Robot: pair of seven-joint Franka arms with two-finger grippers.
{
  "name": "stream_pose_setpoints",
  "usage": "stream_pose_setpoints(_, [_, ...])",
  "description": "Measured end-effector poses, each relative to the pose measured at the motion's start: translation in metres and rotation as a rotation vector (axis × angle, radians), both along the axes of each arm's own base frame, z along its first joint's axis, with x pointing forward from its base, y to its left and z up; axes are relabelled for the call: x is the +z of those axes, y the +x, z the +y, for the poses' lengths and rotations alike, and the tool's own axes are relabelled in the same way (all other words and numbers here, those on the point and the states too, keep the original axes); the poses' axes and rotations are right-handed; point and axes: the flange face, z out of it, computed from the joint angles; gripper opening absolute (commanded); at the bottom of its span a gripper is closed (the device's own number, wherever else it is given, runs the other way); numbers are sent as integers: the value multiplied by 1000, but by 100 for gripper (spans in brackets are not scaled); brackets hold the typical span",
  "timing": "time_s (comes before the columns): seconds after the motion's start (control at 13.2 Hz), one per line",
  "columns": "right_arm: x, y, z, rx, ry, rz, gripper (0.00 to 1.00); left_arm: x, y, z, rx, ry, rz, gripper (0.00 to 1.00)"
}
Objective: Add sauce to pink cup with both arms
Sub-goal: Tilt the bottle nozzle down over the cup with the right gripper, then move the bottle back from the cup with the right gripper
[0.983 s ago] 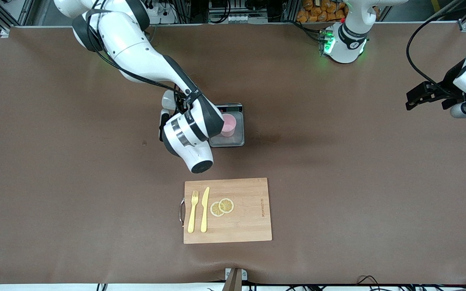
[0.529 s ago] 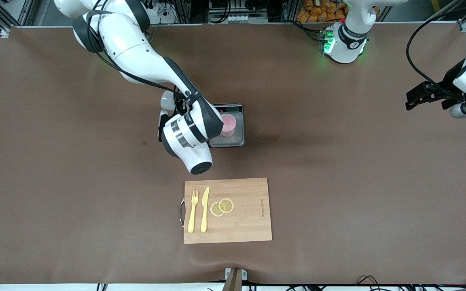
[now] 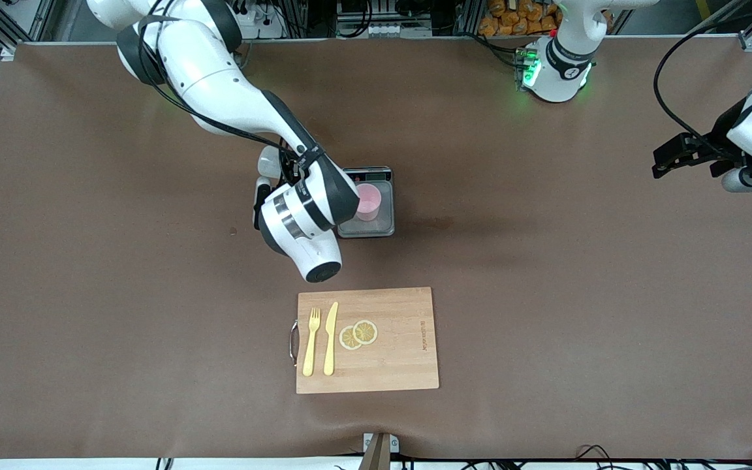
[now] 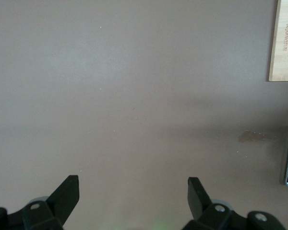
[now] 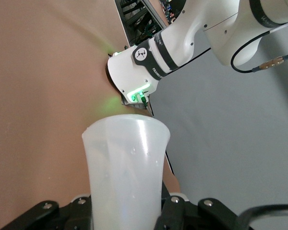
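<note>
brown tabletop [image 3: 546, 294] all the way across, and nearest the front camera sits a wooden cutting board [image 3: 402, 365] carrying a yellow fork [image 3: 311, 342], a yellow knife [image 3: 330, 338] and two lemon slices [image 3: 358, 334]; farther up, the grey scale [image 3: 376, 225] bears the pink cup [image 3: 371, 201], the right arm's wrist hanging right over its edge; right gripper [image 5: 127, 211] is clamped tight on a translucent whitish cup-shaped container [image 5: 126, 167], tilted on its side, no orange nozzle showing; left gripper [image 4: 133, 191] hangs over bare table toward the left arm's end, fingers [image 4: 69, 189] spread wide and holding nothing, that arm just waiting
</note>
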Motion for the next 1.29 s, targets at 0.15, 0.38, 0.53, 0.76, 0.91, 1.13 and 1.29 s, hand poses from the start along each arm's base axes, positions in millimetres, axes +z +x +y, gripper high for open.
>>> stream_pose_setpoints(0.15, [1, 1, -3, -3, -5, 3, 9, -1, 0, 0, 0, 0, 0, 100])
stream_pose_setpoints(0.38, [1, 2, -3, -6, -10, 0, 20, -1, 0, 0, 0, 0, -1, 100])
stream_pose_setpoints(0.53, [3, 4, -4, -9, -8, -8, 22, -1, 0, 0, 0, 0, -1, 100])
stream_pose_setpoints(0.76, [-1, 10, 0, -20, 26, -53, 21, -1, 0, 0, 0, 0, -1, 100])
stream_pose_setpoints(0.91, [2, 14, 0, -2, 96, -46, 21, -1, 0, 0, -1, 0, -2, 100])
stream_pose_setpoints(1.13, [10, 26, -2, 27, 225, -55, 21, -2, 0, -1, -1, 0, -1, 100])
stream_pose_setpoints(1.29, [13, 35, -3, 52, 321, -78, 21, -3, 0, -1, -1, 0, -1, 100])
